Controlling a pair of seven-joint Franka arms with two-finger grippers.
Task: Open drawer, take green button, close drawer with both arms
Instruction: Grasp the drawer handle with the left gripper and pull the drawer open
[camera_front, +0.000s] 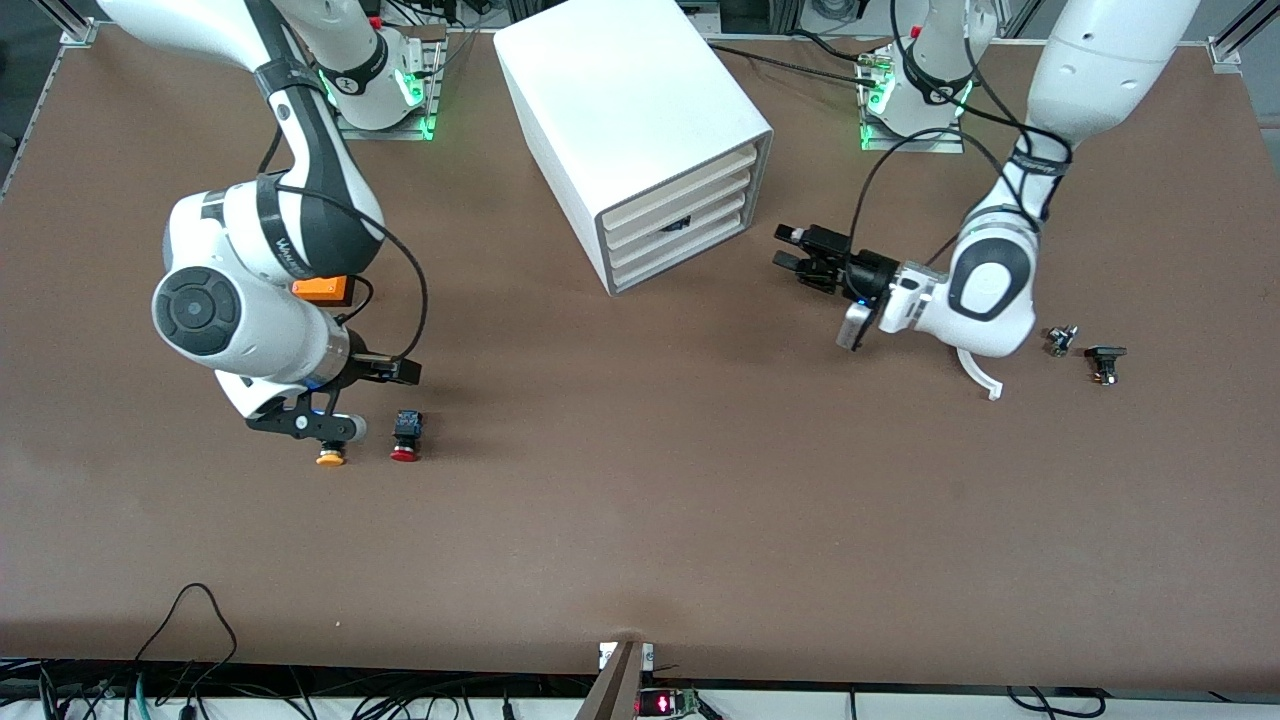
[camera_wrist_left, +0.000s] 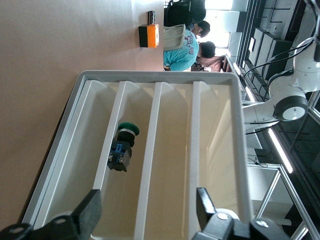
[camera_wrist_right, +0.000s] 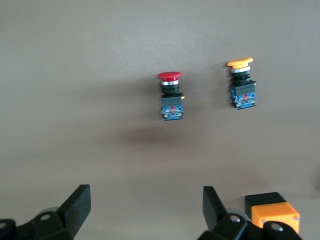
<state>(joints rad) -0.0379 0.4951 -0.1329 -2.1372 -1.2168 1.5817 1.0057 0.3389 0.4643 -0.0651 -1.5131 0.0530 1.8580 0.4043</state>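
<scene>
Facing the cabinet, I am holding my left gripper apart at the green button while my right gripper is waiting apart.

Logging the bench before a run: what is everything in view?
cabinet: one, white, mid-table near the bases
drawers: four, cream fronts, stacked in the cabinet
green button: one, inside the cabinet
red button: one, toward the right arm's end
yellow-orange button: one, beside the red
small dark parts: two, toward the left arm's end
left end effector: black, open, in front of the drawers
right end effector: black, open, above the table by the yellow-orange button
</scene>
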